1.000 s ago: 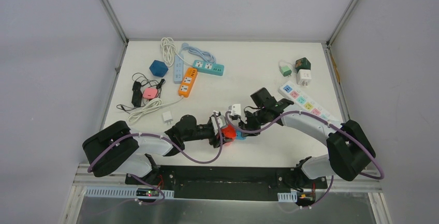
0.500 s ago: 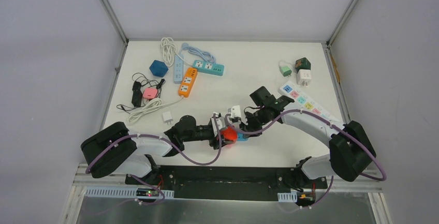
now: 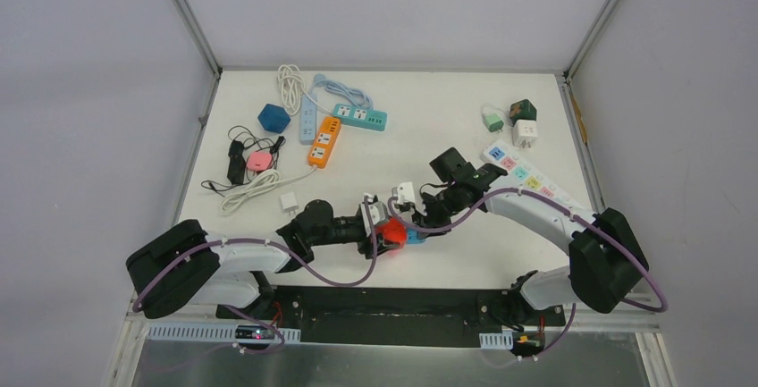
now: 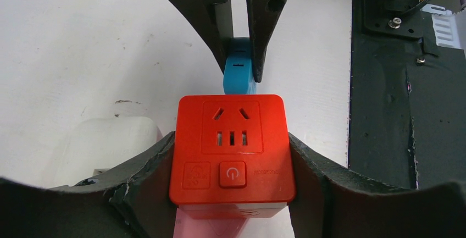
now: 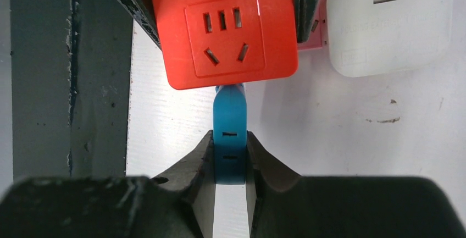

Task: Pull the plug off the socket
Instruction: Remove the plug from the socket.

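A red cube socket (image 4: 232, 148) with a power button sits near the table's front edge, also seen from above (image 3: 391, 232) and in the right wrist view (image 5: 226, 29). My left gripper (image 4: 231, 166) is shut on its two sides. A small blue plug (image 5: 229, 139) sticks out of the socket's side, still against it; it shows in the left wrist view (image 4: 239, 73) and from above (image 3: 413, 235). My right gripper (image 5: 229, 158) is shut on the blue plug, its fingers (image 5: 200, 166) pressed on both faces.
A white adapter (image 5: 387, 26) lies just beside the socket, also in the left wrist view (image 4: 104, 144). Power strips (image 3: 324, 141), cables (image 3: 255, 186) and a blue cube (image 3: 273, 118) lie at the back left. A white multi-socket strip (image 3: 532, 181) and small adapters (image 3: 523, 123) lie at the right. The table's dark front edge (image 4: 406, 111) is close.
Both grippers with the socket and plug have moved slightly up. The left arm's elbow has swung left. The plug stays against the socket.
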Available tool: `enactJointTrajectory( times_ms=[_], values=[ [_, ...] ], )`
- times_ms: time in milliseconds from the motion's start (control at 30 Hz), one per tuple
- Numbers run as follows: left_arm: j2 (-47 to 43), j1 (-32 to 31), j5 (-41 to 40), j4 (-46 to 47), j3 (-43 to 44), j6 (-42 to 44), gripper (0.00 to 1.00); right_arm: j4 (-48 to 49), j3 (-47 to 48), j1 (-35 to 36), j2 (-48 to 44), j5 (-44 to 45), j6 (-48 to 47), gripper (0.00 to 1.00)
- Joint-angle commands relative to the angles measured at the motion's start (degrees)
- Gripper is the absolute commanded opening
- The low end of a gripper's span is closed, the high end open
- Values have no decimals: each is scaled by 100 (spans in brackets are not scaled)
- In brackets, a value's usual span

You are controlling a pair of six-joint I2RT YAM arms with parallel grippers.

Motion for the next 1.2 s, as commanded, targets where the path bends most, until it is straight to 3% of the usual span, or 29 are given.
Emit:
enactJointTrajectory(
  times_ms=[0,133,500,867,1167],
  values=[
    [-619,4,-67,56,-65,178,0,77,28,-16,44,-510,-97,0],
    [-642,10,-179,-39,-129,256,0,-268,217,-17,-13,-757,-203,0],
    [320,9,-79,264,125,169,0,-650,426,-93,-246,-687,-321,0],
    [-458,74,-131,-34,-68,271,0,-272,89,-132,-167,-589,-447,0],
    [404,75,-10,301,175,120,0,-486,482,-114,-422,-653,-101,0]
  ],
)
